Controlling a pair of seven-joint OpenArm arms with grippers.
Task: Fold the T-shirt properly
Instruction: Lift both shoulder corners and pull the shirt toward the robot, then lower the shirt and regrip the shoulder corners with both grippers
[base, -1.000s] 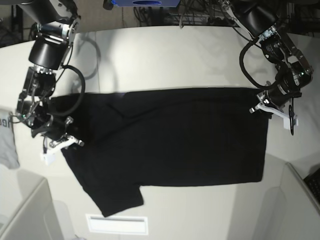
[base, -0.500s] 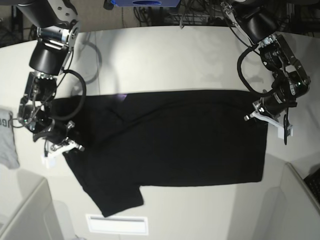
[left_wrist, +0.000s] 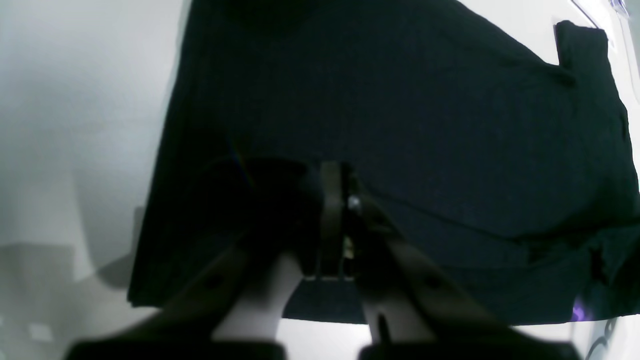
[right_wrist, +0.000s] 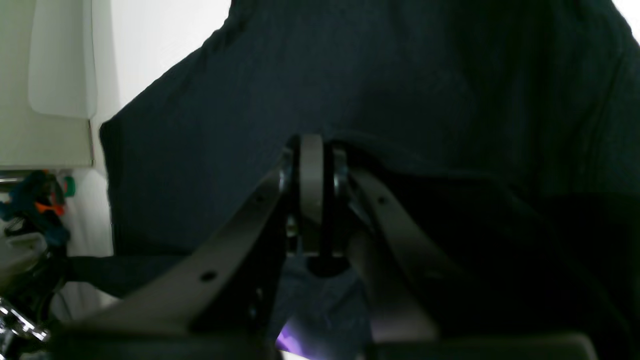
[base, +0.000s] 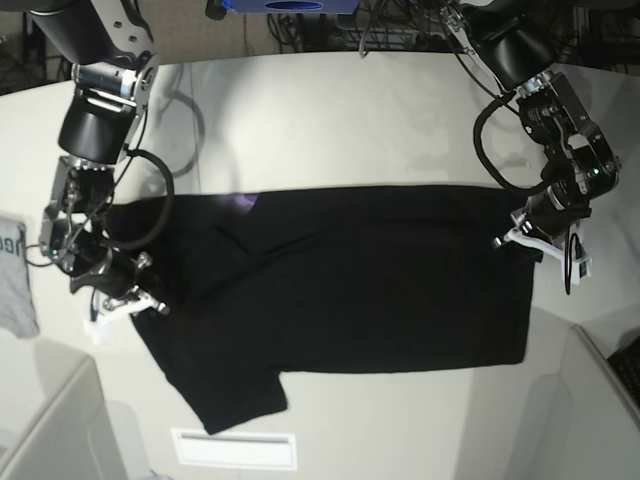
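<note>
The black T-shirt (base: 340, 290) lies mid-table. Both grippers, left (base: 548, 250) at 3 o'clock, right (base: 125, 305) at 9, stay clenched on its edges, now drawn lower; a purple patch shows.

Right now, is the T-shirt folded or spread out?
Partly folded: the T-shirt lies doubled lengthwise, one sleeve sticking out.

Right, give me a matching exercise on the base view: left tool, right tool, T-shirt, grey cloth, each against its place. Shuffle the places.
Things:
1. left tool
2. right tool
3. T-shirt
4. grey cloth

Places:
A. spread over the middle of the table
B. at the far left edge of the view
C. on the shirt's right edge
D. on the shirt's left end

Pairs: 1-C, 2-D, 3-A, 4-B
</note>
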